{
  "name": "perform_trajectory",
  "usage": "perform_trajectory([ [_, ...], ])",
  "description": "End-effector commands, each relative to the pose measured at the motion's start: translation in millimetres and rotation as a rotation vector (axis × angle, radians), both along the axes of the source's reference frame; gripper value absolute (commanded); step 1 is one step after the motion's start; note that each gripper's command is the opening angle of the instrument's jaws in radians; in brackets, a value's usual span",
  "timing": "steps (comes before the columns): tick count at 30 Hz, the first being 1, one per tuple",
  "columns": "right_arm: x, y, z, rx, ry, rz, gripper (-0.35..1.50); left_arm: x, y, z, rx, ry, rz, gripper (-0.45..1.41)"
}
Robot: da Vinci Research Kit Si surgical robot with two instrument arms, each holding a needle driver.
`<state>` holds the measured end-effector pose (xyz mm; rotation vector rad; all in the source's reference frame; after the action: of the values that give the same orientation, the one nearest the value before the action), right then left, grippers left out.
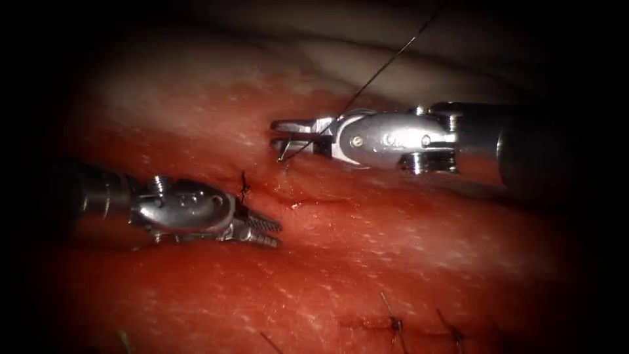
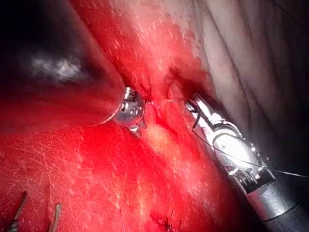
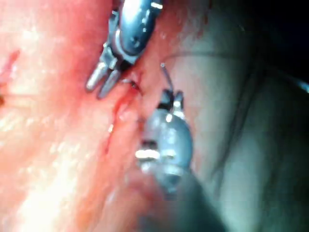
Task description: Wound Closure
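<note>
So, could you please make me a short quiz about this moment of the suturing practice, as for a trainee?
1. True or false: the left end effector holds the thread.
2. The long thread runs down from above to: A) the left end effector; B) the right end effector; C) the finished stitches near the bottom edge.
3. Fill in: at the left end of the cut, just above the left tips, sits a dark ____.

Key: 1 false, its jaws are open and hold nothing. 2 B; whether it grips the thread, and where the needle is, cannot be told. 3 stitch.
</note>
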<state>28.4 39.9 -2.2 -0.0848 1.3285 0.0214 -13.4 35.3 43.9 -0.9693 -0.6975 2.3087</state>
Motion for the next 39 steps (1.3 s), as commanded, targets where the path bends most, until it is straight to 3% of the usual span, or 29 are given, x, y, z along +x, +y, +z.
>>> perform_trajectory([
  [1,0.9,0.5,0.2,-0.007,0.010,-0.007,-0.35,-0.3,-0.5,0.9,0.000,-0.001,0.001,0.21],
  [13,1.8,-0.2,0.8,0.034,0.023,-0.065,-0.35,-0.5,1.5,0.1,-0.011,0.004,-0.058,0.23],
  [18,1.9,-0.1,0.8,0.041,0.024,-0.068,-0.35,-0.5,0.0,3.2,-0.016,-0.003,-0.040,0.23],
  [31,2.3,0.0,0.9,0.105,0.043,-0.095,-0.35,2.2,-1.5,7.2,0.033,0.060,-0.012,0.24],
  [39,3.0,0.9,1.4,0.230,0.062,-0.129,-0.35,2.5,-1.3,7.6,0.040,0.061,-0.017,0.25],
])
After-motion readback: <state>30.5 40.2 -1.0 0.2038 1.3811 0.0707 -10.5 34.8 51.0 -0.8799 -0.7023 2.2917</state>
